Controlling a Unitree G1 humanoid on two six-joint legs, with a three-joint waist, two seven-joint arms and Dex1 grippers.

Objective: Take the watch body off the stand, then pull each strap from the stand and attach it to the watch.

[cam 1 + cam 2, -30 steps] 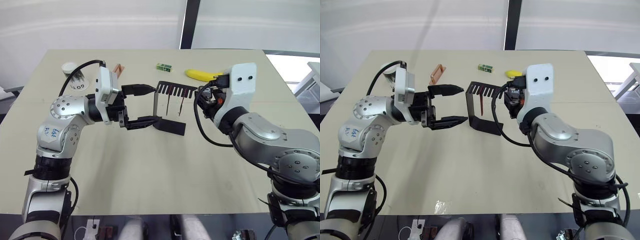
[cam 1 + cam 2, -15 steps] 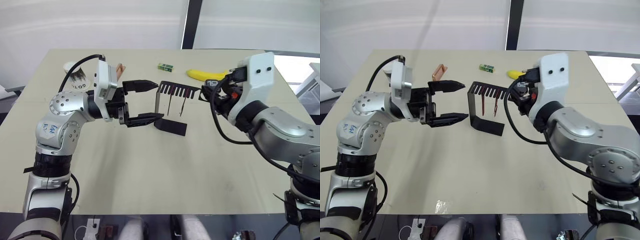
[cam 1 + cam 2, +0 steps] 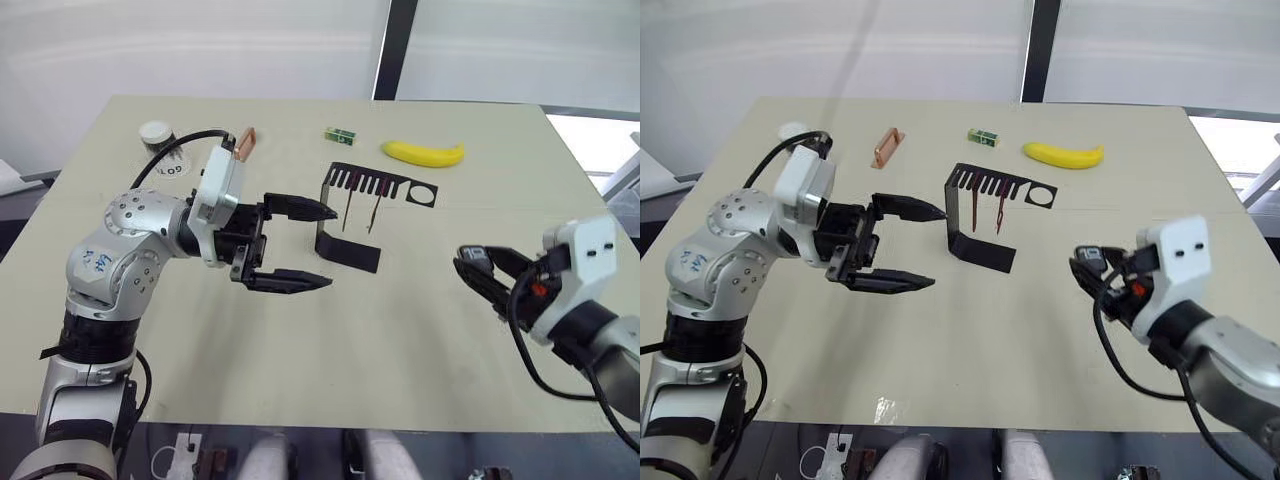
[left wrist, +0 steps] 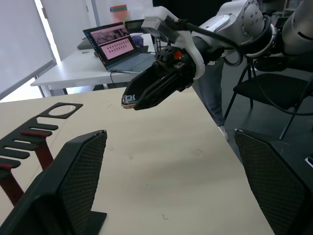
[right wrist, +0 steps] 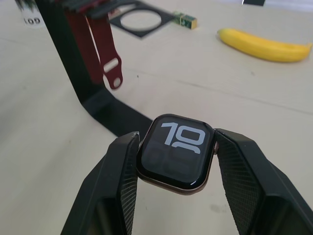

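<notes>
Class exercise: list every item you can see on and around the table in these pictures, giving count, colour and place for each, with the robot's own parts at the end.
watch body: one, dark with lit screen, held between the right gripper's fingers, clear of the stand.
stand: one, black, table middle, its round hole vacant.
straps: two, dark red, hanging from the stand's comb slots.
banana: one, yellow, far side of the table.
small block: one, green, far side, left of the banana.
copper-coloured bar: one, far left.
cup: one, white, far left corner.
table: one, beige.
left gripper: black, open, beside the stand.
right gripper: black, shut on the watch body.
</notes>
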